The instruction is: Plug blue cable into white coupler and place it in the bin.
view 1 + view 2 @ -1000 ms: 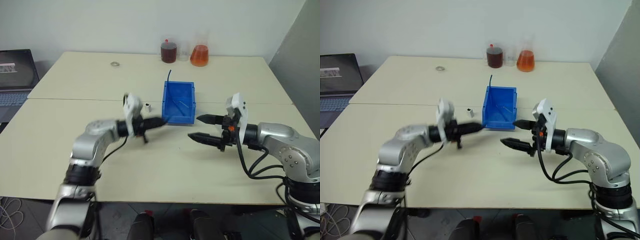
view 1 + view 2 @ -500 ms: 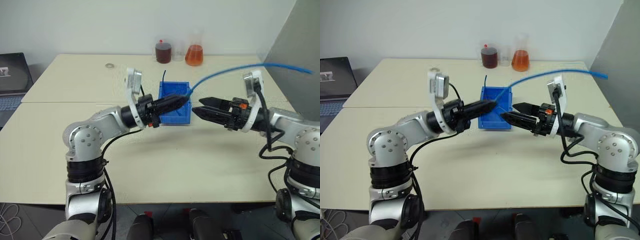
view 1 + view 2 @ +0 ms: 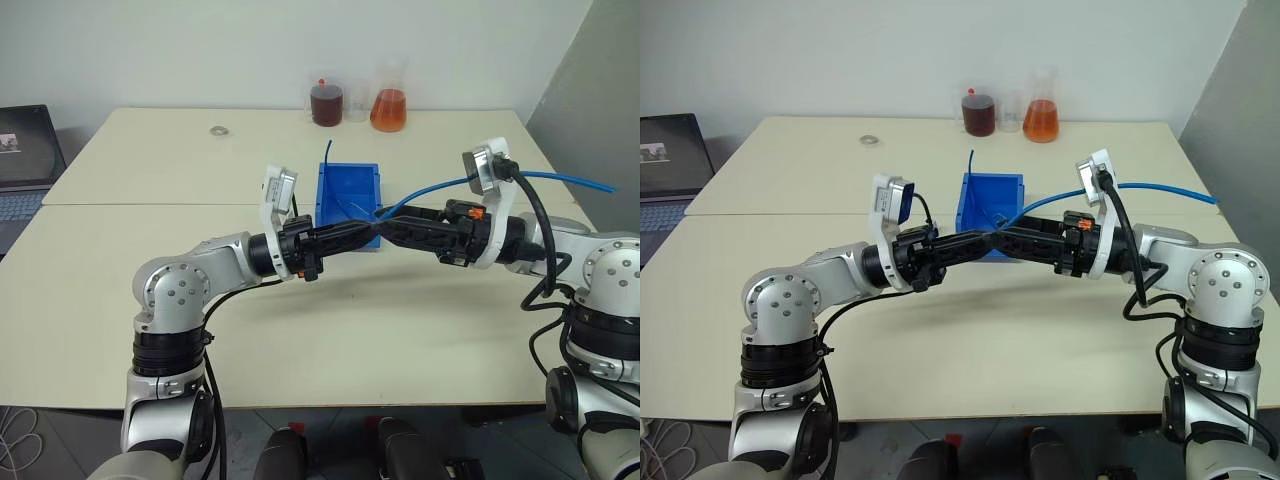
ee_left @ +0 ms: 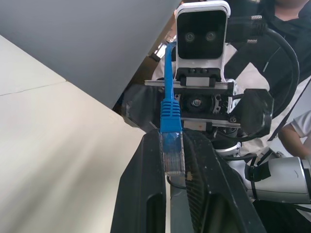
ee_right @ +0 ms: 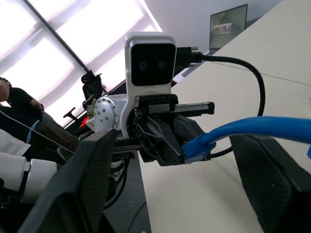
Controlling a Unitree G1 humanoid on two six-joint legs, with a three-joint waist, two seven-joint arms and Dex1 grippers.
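We see the left gripper [image 4: 172,160] clenched on the blue cable [image 4: 171,121] plug, pointing straight between the released right gripper [image 5: 180,160] fingers.

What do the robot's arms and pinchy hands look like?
Both arms are shiny silver with black rings at the joints and loose black cables. The left gripper and right gripper each have two long black fingers, with a white camera box on each wrist.

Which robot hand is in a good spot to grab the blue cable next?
Right, probably. The left gripper pinches the blue cable by its plug, and the right gripper faces it, fingers open around it.
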